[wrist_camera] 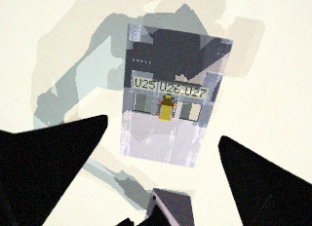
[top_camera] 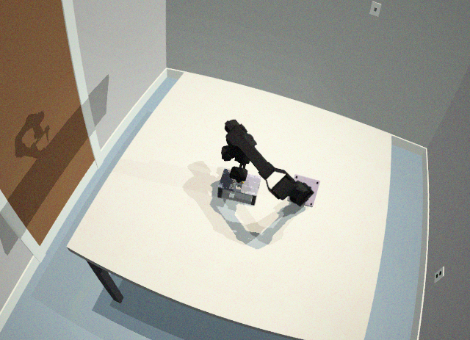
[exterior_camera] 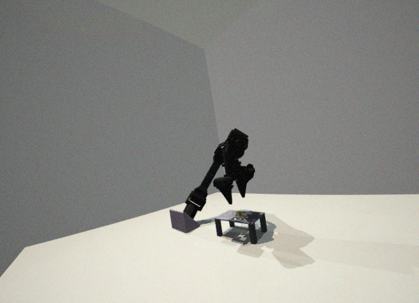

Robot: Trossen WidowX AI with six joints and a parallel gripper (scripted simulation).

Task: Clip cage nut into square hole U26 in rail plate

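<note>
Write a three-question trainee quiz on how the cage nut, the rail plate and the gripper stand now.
1. Which label is the cage nut at: U25, U26 or U27?
2. True or false: the gripper is closed on the nut.
3. Fill in: the rail plate stands on dark ____.

Key: 1. U26; 2. False; 3. legs
</note>
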